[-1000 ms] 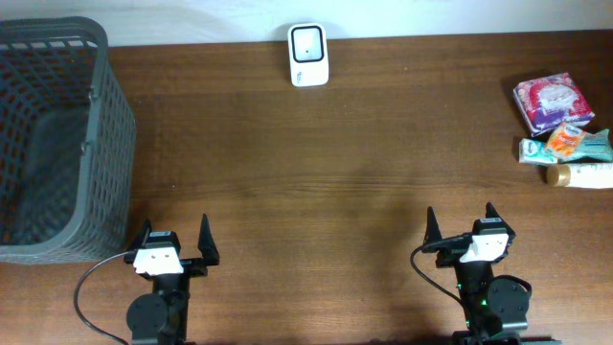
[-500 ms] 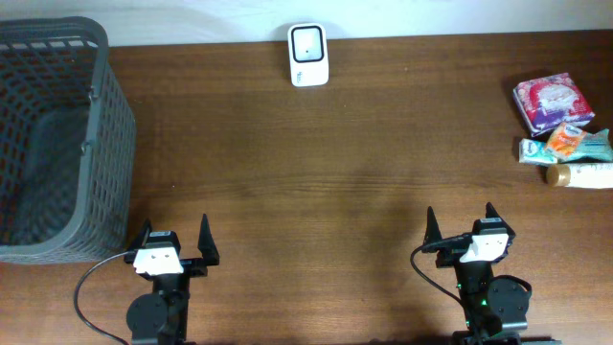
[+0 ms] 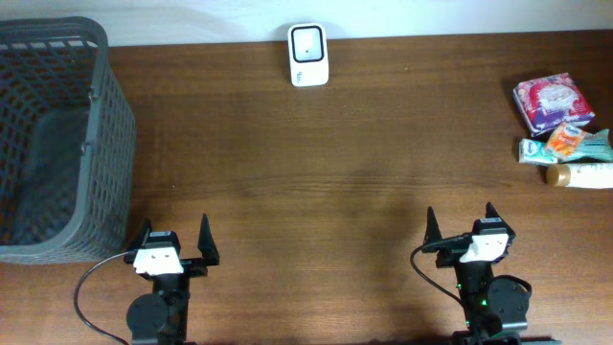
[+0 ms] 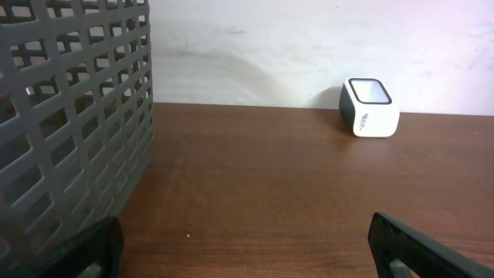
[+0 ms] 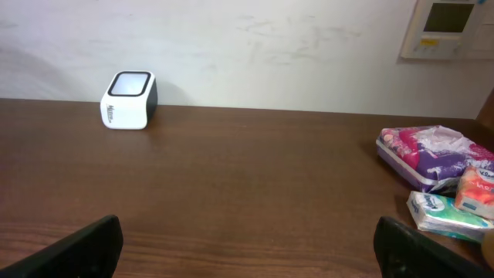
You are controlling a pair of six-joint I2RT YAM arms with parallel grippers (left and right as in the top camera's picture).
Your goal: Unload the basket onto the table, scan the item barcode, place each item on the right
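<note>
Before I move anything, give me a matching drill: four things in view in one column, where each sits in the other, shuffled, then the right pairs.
Things:
1. grey basket
2. white scanner
3. purple packet
4. left pincer

Places:
A. back edge, middle
B. front edge, left of centre
C. far left side
D. far right side

Pairs: 1-C, 2-A, 3-D, 4-B

left arm (image 3: 158, 261): low, jaws spread wide | right arm (image 3: 482, 247): low, jaws spread wide
</note>
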